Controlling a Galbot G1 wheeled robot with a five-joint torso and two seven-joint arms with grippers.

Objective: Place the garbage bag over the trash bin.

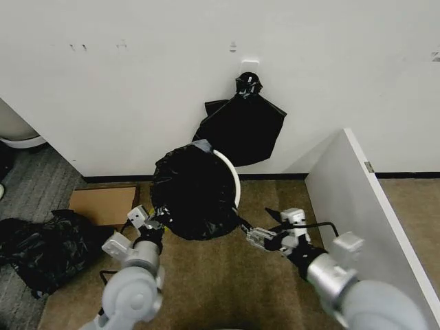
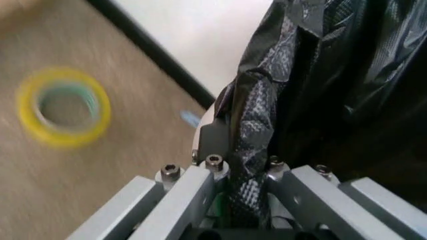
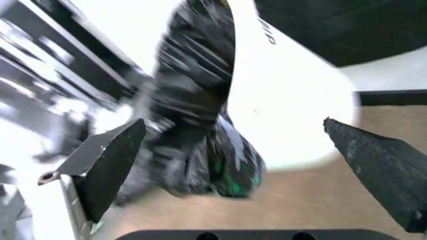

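Our left claw (image 1: 152, 221) pinches the garbage bag (image 1: 192, 192) at seven o'clock of the trash bin (image 1: 232, 177); our right claw (image 1: 260, 236) gapes empty at four o'clock.

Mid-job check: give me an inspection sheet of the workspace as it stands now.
Surface: brown carpet floor.
Job's things: bag draped over most of the bin; bin rim bare on the robot's right.
Clutter: tape roll, cardboard box, black heap on floor; bunch of bags hanging on wall.
Grippers: left tool shut on bag; right tool open beside bag.
Cables: one on the right arm.
Surroundings: white wall, white panel.
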